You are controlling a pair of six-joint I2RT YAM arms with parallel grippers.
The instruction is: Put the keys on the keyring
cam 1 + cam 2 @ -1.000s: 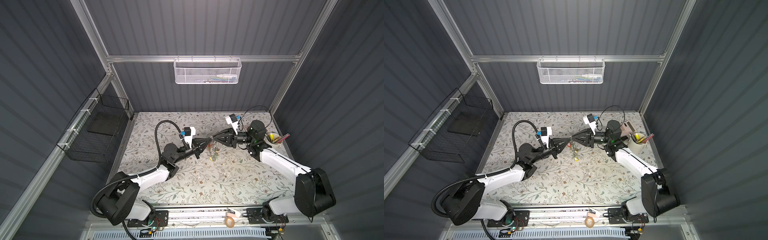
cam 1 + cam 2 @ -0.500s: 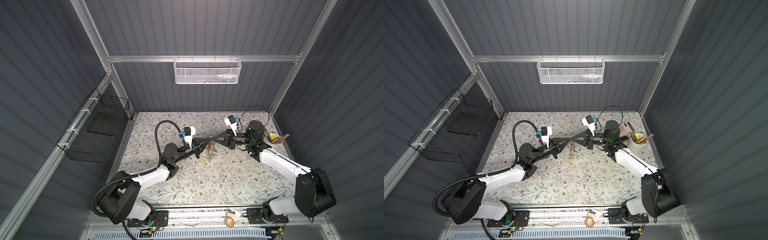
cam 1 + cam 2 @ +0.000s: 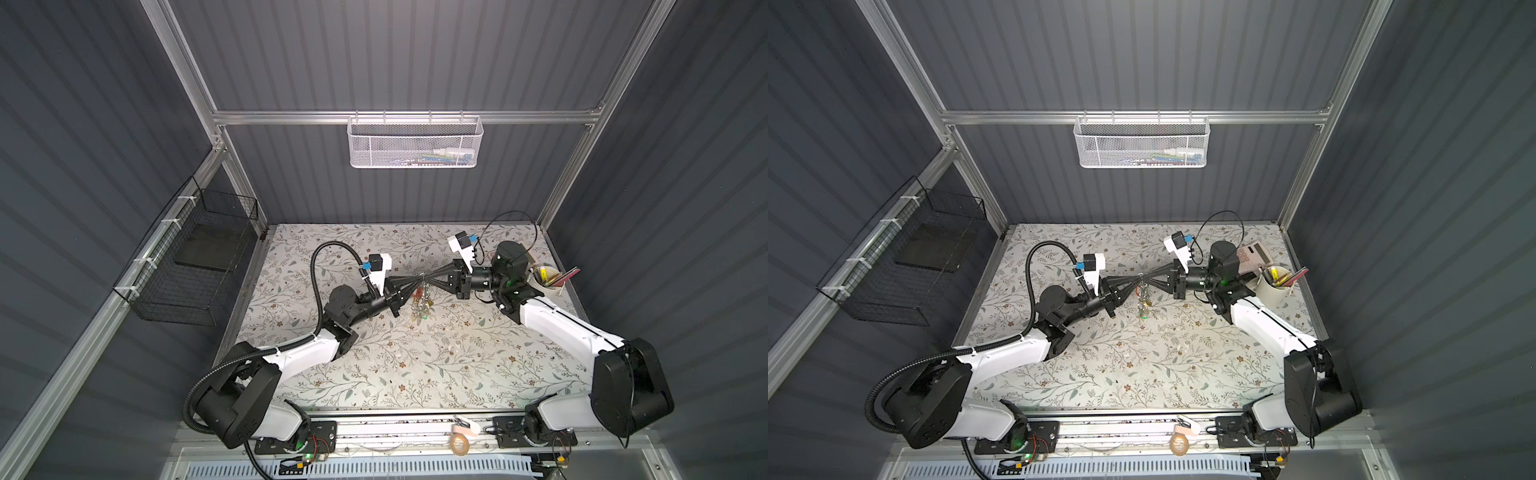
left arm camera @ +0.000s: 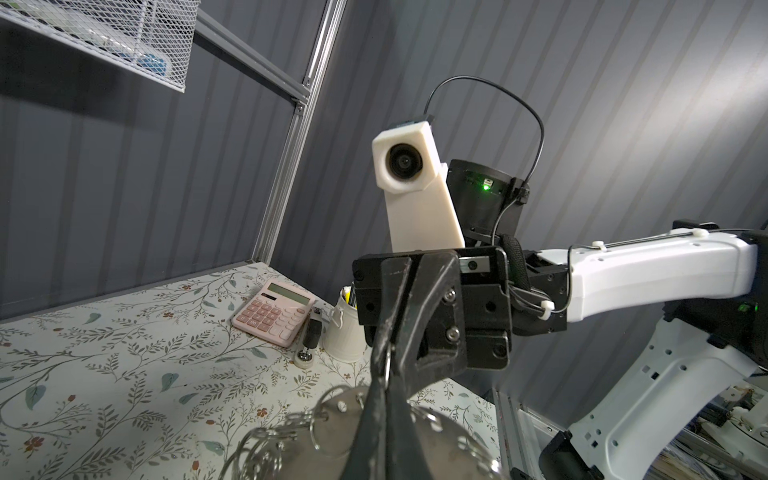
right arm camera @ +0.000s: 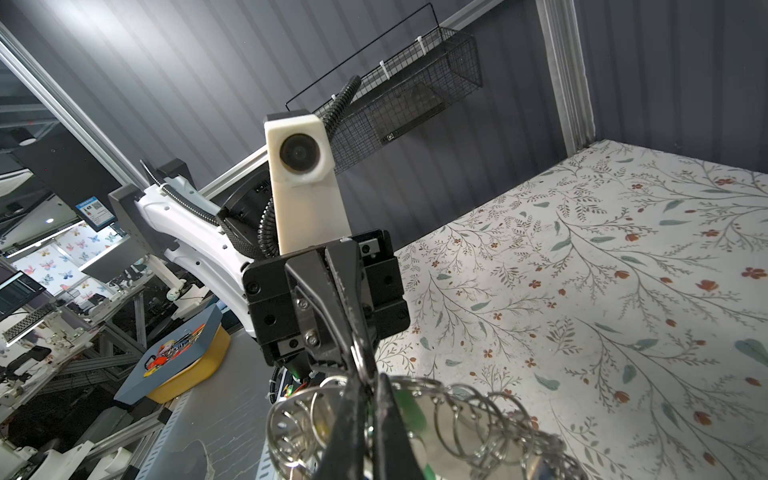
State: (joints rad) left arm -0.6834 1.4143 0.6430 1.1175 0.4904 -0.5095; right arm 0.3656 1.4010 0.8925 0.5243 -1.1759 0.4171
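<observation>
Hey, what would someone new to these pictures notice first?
The left tool and right tool meet tip to tip above the middle of the floral table, both pinched shut on the keyring, whose silver rings and coloured tags dangle beneath. After that, the pink calculator and white pen cup at the far right corner.

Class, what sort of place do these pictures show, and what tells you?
Likely a robot test booth: a left arm and right arm, an aluminium frame around grey walls, desk props like a calculator.

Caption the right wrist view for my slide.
Left gripper and right gripper, tip to tip, each pinch a silver ring of the keyring above the floral table.
</observation>
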